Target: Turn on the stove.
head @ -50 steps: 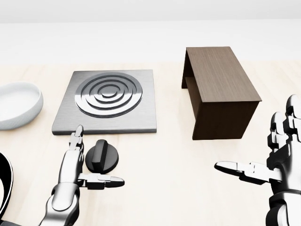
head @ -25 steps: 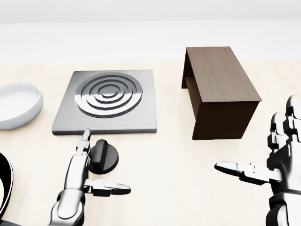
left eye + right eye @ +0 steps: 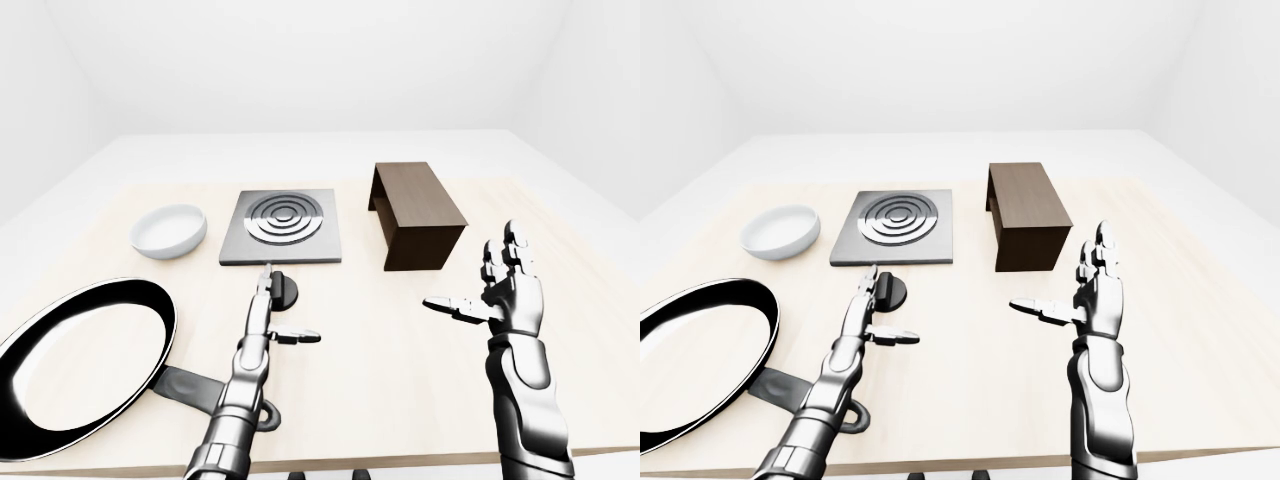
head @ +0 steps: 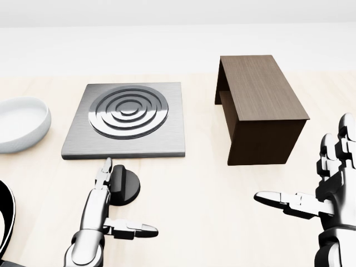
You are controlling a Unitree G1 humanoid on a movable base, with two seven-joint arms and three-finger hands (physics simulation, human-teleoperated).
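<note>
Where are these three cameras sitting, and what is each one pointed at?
Head view: on the robot's head, looking steeply down at the stove plate, black knob and brown box; both hands show, forearms cropped.
Left-eye view: on the head, looking wider across the table; left hand, right hand, frying pan, white bowl.
Right-eye view: nearly the same picture, seen from slightly further right.
All three share the stove plate, knob, box and both hands.

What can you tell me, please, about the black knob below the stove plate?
The knob is a matte black round disc with a raised bar grip across it, lying flat on the pale wooden table just below the grey stove plate, apart from it. The left hand reaches it with open fingers, one fingertip at its left edge; none close round it.
</note>
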